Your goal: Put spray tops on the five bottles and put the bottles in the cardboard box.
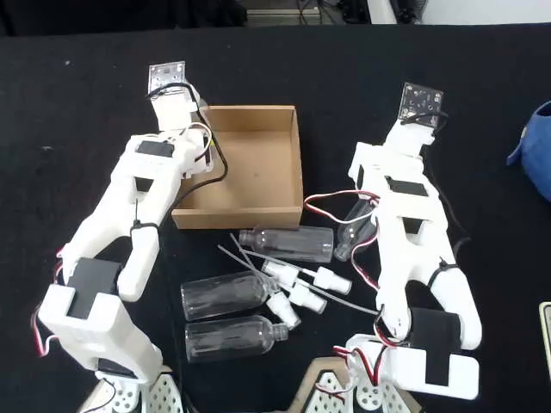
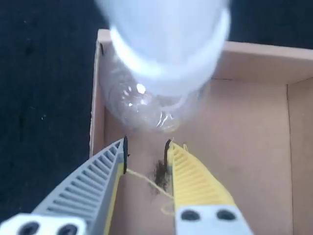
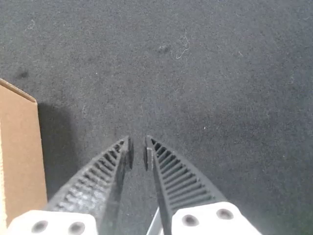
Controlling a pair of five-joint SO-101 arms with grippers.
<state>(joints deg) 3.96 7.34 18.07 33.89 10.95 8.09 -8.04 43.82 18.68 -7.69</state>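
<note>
My left gripper (image 2: 145,147) hangs open over the left end of the cardboard box (image 2: 244,132). Just beyond its fingertips a clear bottle (image 2: 146,105) shows blurred above the box floor, and only a thin thread runs between the fingers. In the high view the left arm (image 1: 164,163) ends at the box's (image 1: 258,110) left wall. My right gripper (image 3: 138,147) is slightly open and holds nothing, above bare black tabletop to the right of the box. Three clear bottles (image 1: 288,243) (image 1: 225,294) (image 1: 232,335) lie below the box without tops. A fourth bottle (image 1: 355,237) lies partly under the right arm (image 1: 409,198). White spray tops (image 1: 331,280) (image 1: 306,297) lie loose among them.
The table is covered in black cloth (image 1: 77,112). A blue object (image 1: 538,159) sits at the right edge. The spray tops' long thin tubes (image 1: 250,262) trail across the gap between the bottles. Open tabletop lies behind the box and at the far left.
</note>
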